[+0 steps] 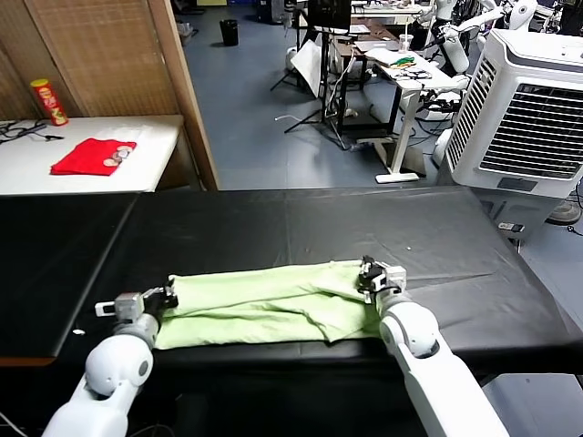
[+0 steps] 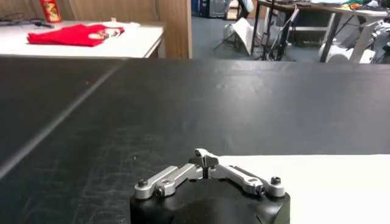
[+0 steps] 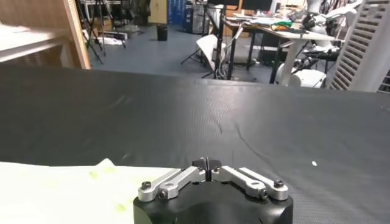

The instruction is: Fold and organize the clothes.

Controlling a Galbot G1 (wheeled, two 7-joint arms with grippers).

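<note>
The clothes, a pale green T-shirt (image 1: 264,305), lie folded into a long band across the near part of the black table (image 1: 301,218). My left gripper (image 1: 169,295) is at the band's far left corner, its fingertips pressed together on the hem. In the left wrist view the shirt (image 2: 317,182) reaches right up to the left gripper (image 2: 206,159). My right gripper (image 1: 369,270) sits at the far right corner, where the cloth bunches, shut on that edge. In the right wrist view the shirt (image 3: 61,189) runs under the right gripper (image 3: 206,163).
A small red folded garment (image 1: 91,157) and a red chips can (image 1: 48,100) sit on a white side table at the far left. A wooden partition (image 1: 187,91) stands behind it. A white air cooler (image 1: 528,118) stands at the far right, past the table's edge.
</note>
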